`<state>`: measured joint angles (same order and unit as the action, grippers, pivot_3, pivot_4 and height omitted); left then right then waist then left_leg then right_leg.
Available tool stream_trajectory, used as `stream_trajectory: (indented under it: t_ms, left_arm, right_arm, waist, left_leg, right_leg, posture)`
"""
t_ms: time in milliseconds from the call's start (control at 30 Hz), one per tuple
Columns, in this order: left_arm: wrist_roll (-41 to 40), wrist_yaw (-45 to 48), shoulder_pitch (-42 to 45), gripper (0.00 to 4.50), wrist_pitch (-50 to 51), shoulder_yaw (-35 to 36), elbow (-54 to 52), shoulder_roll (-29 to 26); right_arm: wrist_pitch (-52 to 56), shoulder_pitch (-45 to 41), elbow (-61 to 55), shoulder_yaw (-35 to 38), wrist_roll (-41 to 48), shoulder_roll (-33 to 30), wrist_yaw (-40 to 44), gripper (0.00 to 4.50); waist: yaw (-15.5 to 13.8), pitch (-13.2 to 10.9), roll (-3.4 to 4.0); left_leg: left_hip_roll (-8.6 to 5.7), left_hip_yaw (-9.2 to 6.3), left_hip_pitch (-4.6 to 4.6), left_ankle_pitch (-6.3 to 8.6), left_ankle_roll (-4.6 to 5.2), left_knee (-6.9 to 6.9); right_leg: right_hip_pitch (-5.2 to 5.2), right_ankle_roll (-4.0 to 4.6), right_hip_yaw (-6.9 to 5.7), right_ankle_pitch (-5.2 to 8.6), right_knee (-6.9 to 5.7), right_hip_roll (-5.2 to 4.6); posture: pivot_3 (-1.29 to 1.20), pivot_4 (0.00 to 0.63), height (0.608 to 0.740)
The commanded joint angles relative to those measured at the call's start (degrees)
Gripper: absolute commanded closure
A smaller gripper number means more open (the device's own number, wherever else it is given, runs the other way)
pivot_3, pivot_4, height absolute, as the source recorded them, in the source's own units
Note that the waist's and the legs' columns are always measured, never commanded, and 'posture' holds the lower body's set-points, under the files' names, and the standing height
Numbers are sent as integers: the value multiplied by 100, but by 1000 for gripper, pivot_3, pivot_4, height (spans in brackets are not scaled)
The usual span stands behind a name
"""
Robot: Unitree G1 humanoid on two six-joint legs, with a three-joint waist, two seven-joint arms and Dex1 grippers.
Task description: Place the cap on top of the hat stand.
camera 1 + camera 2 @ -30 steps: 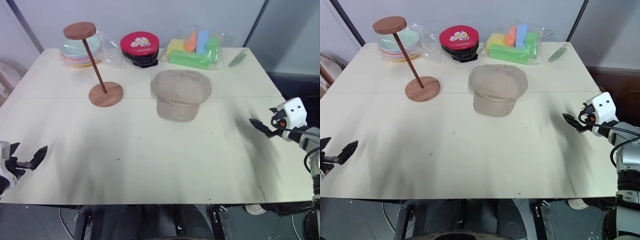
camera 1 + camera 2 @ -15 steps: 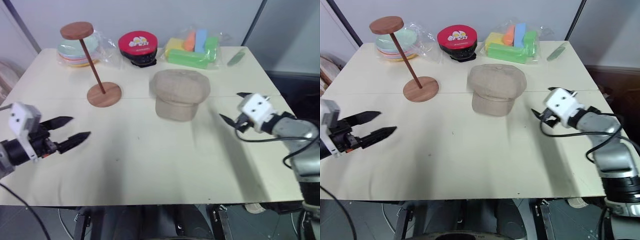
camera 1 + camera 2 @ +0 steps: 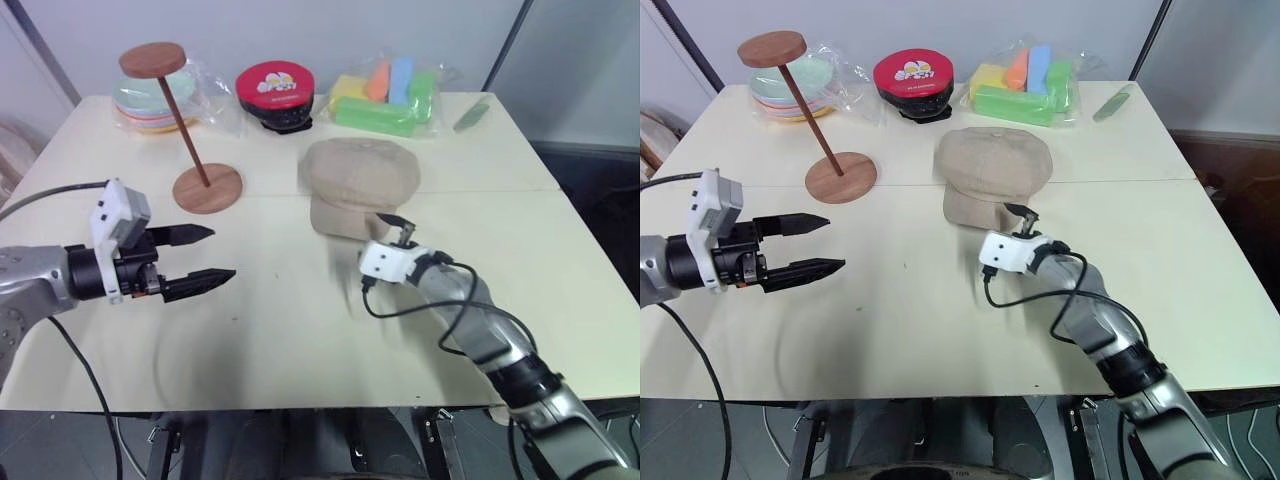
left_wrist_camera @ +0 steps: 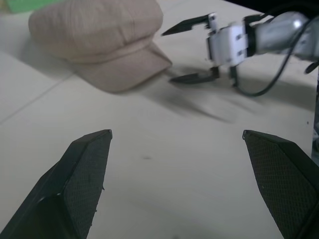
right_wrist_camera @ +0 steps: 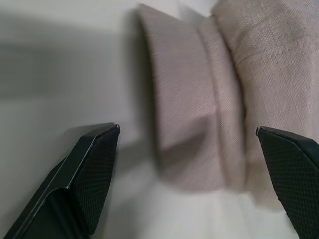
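Cap: lay flat at centre of table, brim toward right gripper. Jaws wide, empty, just short of brim. Left gripper wide, empty, lower left. Stand upper left. Best gripped deep over brim, closing firmly.

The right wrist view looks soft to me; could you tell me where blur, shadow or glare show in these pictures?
Right wrist view: the cap is out of focus. Left wrist view: smeared shadow under the right gripper. Left eye view: glare on the plastic-wrapped plates; soft shadow below the left gripper.
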<state>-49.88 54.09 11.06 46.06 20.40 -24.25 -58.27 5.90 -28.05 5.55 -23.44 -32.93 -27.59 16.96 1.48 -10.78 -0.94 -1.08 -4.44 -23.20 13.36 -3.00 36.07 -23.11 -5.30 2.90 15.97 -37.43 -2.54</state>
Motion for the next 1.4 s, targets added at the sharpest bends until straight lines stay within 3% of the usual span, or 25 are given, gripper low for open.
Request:
stream_trajectory:
  t_ms: [33,200,267,367,533,767,967,1167,1400]
  left_arm:
    - [91,-14,221,85,-50,-75,97,-28]
    - [109,-55,416,85,-32,-138,174,16]
    - [127,-70,447,0,-42,-141,189,35]
    - [164,-114,478,0,-64,-123,231,68]
    - [205,-135,470,0,-81,-89,261,123]
    - [-87,-723,240,0,118,596,184,408]
    - [-471,-1757,-78,0,352,1597,-74,885]
    - [-634,-2589,-495,0,282,2793,-91,1205]
    - [-1120,-3451,-729,0,275,4086,60,1381]
  right_arm:
    - [-179,-425,837,-136,-259,337,-437,0]
    - [-546,-1044,1985,-279,-424,706,-877,0]
    - [-714,-1115,2164,-275,-363,748,-874,543]
    - [-840,-1137,2222,-257,-361,740,-867,1826]
    - [-894,-1081,2201,-174,-319,677,-847,4448]
    - [-583,-1293,1435,600,187,618,-791,4448]
    - [-770,-2697,983,1017,484,402,-479,4448]
    - [-1611,-5209,2804,1042,956,1267,-671,4448]
    - [-2653,-6607,4834,885,1116,2564,-957,4448]
  waist:
    - [31,1,-2]
    - [116,3,-6]
    - [117,3,-6]
    - [114,3,-5]
    - [115,3,-6]
    - [112,1,-5]
    - [132,-19,2]
    - [277,-21,4]
    - [255,-19,-6]
  left_leg:
    - [0,-1,0,0,0,-1]
    - [-1,-6,2,-1,-1,2]
    - [-1,-6,5,-1,-1,0]
    - [-2,-8,4,-1,-1,-1]
    - [-6,-14,4,-1,-1,2]
    - [-3,-26,2,-1,-1,2]
    - [-1,-23,-9,-1,-1,6]
    - [4,-20,-9,-4,-6,-15]
    - [15,-27,-9,-4,-9,-17]
  right_leg:
    - [-1,-1,-1,-1,-1,0]
    - [0,-4,-2,-2,-10,1]
    - [0,-4,-1,-3,-15,1]
    - [-2,-5,-1,-3,-21,-1]
    - [-2,-5,-1,-3,-27,-2]
    - [-11,-5,0,-3,-36,-5]
    - [-35,-6,5,-3,-55,-11]
    - [-57,-3,11,-3,-63,-2]
    - [-51,6,2,2,-61,-4]
  posture:
    - [0,150,740]
    - [0,150,740]
    - [0,150,740]
    - [0,150,740]
    - [0,150,740]
    - [0,150,740]
    - [0,150,740]
    - [0,150,740]
    - [0,150,740]
